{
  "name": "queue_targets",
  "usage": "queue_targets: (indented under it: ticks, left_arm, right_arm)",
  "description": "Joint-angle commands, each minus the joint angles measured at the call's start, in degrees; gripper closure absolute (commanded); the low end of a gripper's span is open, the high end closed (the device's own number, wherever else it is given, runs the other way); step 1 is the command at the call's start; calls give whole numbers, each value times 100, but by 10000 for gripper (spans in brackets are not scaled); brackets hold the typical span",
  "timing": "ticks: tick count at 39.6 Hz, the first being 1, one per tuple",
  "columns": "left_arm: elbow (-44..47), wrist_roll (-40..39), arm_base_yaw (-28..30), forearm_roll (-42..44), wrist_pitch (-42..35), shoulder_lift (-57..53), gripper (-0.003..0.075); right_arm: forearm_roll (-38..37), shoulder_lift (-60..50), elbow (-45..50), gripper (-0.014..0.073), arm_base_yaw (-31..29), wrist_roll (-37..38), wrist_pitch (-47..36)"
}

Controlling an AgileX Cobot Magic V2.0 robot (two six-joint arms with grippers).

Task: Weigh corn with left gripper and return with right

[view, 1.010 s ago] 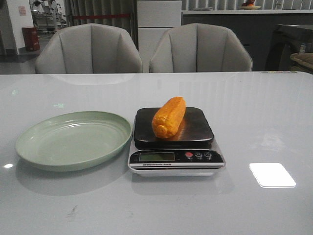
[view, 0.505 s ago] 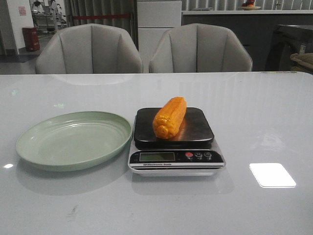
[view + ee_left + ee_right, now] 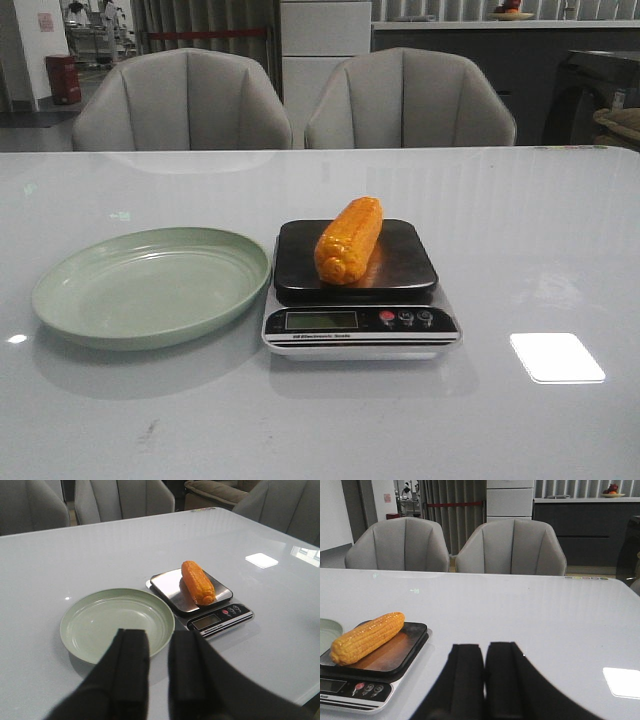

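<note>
**A:** Start at the left. What's there?

**B:** The pale green plate (image 3: 150, 286), with nothing on it. Just beside it to the right sits the kitchen scale (image 3: 361, 328), and the corn (image 3: 349, 239) lies across its dark weighing platform, untouched by either arm.

**A:** So the weighing half is done?

**B:** I'd judge so: the cob rests on the platform and the left gripper (image 3: 158, 672) is well back from it, near the plate's edge, holding nothing, with a narrow gap between its fingers. What's left is the return, presumably to the plate, and that falls to the right gripper (image 3: 484, 680).

**A:** Where is that one?

**B:** High over the bare table to the right of the scale, well apart from the corn. Its fingers are pressed almost together, only a sliver of light between them, and nothing is pinched. It would need to spread them before reaching in.

**A:** Any writing?

**B:** There is a small line of print under the scale's display (image 3: 321, 320), too fine to read. The display itself shows no digits I can make out. Three round buttons (image 3: 405, 318) sit beside it, the leftmost red.
</note>
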Motion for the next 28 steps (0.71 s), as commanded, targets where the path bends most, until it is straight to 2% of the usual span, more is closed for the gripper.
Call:
queue_targets:
  ticks: [1,6,11,19,25,28]
  left_arm:
    - [-152,0,-1,18,-398,66,580]
    - [-152,0,-1,18,-345,66,600]
    - [-152,0,-1,18,-345,66,607]
    - [-152,0,-1,18,-345,66,607]
    - [-152,0,-1,18,-345,66,607]
    - [-152,0,-1,18,-345,66,607]
  right_arm:
    - [9,-106,52,427,-33,-45,-694]
    - [22,-106,-14,427,-33,127,-1215]
    - [22,29,-394,427,-33,153,-995]
    - [22,1117,-1391,427,-33,153,-212]
    - [22,2104,-2234,427,-33,153,918]
    - [22,2383,-2383,427,-33,153,1152]
